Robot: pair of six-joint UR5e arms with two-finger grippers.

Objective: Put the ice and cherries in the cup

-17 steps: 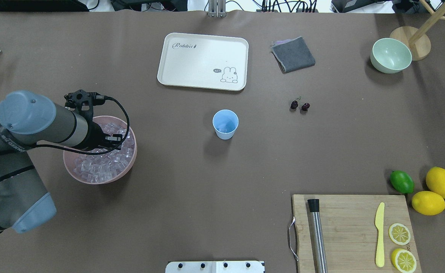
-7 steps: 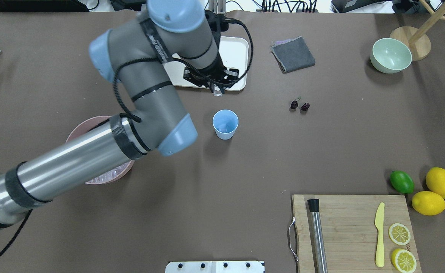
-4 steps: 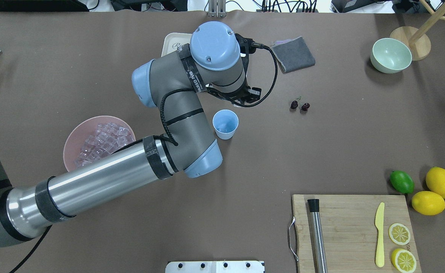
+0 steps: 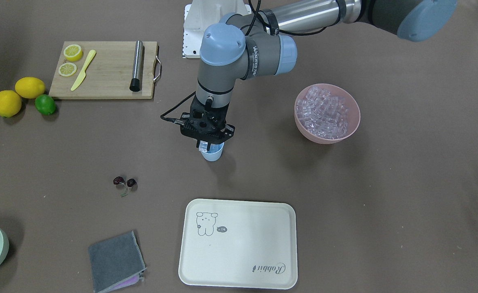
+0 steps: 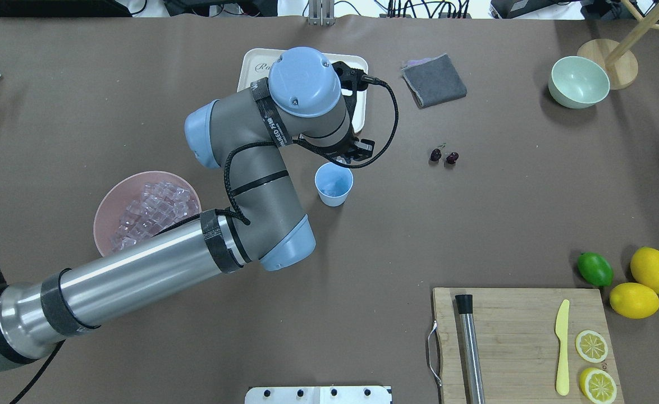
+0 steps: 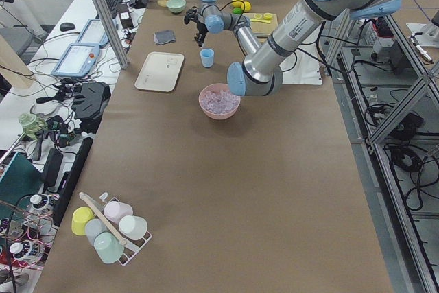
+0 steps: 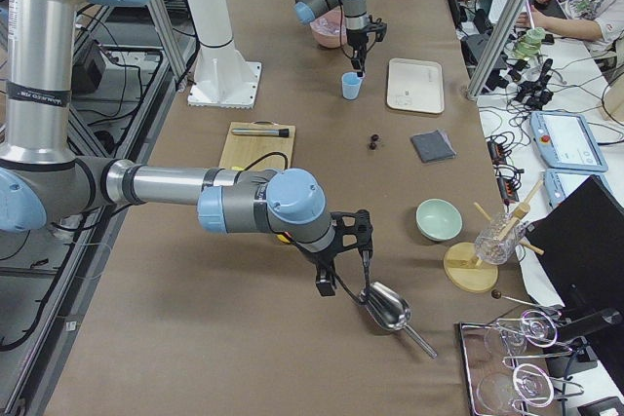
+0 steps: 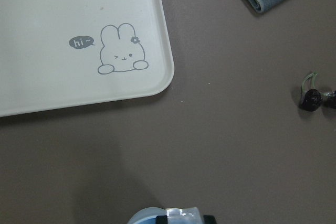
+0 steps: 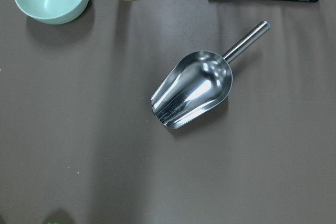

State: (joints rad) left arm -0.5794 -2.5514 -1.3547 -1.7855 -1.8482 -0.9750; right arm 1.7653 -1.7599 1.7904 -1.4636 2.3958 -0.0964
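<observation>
The light-blue cup (image 5: 334, 184) stands upright mid-table. My left gripper (image 4: 206, 145) hangs just above its mouth, at the rim's far side, shut on a clear ice cube (image 8: 181, 215). The cup's rim (image 8: 143, 217) shows beside the cube in the left wrist view. The other ice cubes (image 5: 150, 209) fill the pink bowl (image 5: 105, 202) to the cup's left. The two cherries (image 5: 444, 156) lie on the table right of the cup, apart from it. My right gripper (image 7: 325, 284) hovers over a metal scoop (image 9: 194, 90); it is open.
A cream rabbit tray (image 4: 239, 244) lies beyond the cup, a folded grey cloth (image 5: 434, 80) to its right. A pale-green bowl (image 5: 579, 82) stands far right. A cutting board (image 5: 520, 331) with a knife and lemon slices sits at the near right, a lime (image 5: 595, 269) and lemons beside it.
My left arm left the pink bowl, swung out over the tray with an ice cube, and has now drawn back to sit over the cup's mouth.
</observation>
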